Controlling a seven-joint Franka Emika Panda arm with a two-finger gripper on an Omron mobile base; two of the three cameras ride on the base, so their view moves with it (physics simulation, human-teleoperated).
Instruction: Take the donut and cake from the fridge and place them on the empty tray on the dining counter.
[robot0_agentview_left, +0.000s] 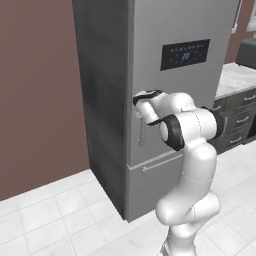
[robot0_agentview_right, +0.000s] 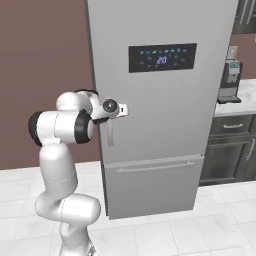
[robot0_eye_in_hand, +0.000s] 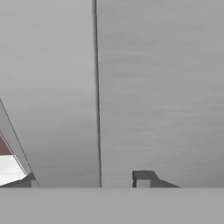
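Gripper (robot0_agentview_right: 111, 131) sits against the door handle (robot0_agentview_right: 110, 134) at the fridge (robot0_agentview_right: 165, 115) door's 9 o'clock edge, though whether its jaws grip the handle cannot be told. Fridge doors are shut, with the black display panel (robot0_agentview_right: 162, 57) toward 12 o'clock.

fridge (robot0_agentview_right: 165, 125): silver-grey | display panel (robot0_agentview_right: 162, 58): black | wall (robot0_agentview_left: 40, 100): reddish-brown

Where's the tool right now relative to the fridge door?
The tool is up against the closed fridge door at its left edge, by the vertical handle, below and left of the black display panel in the right base view.
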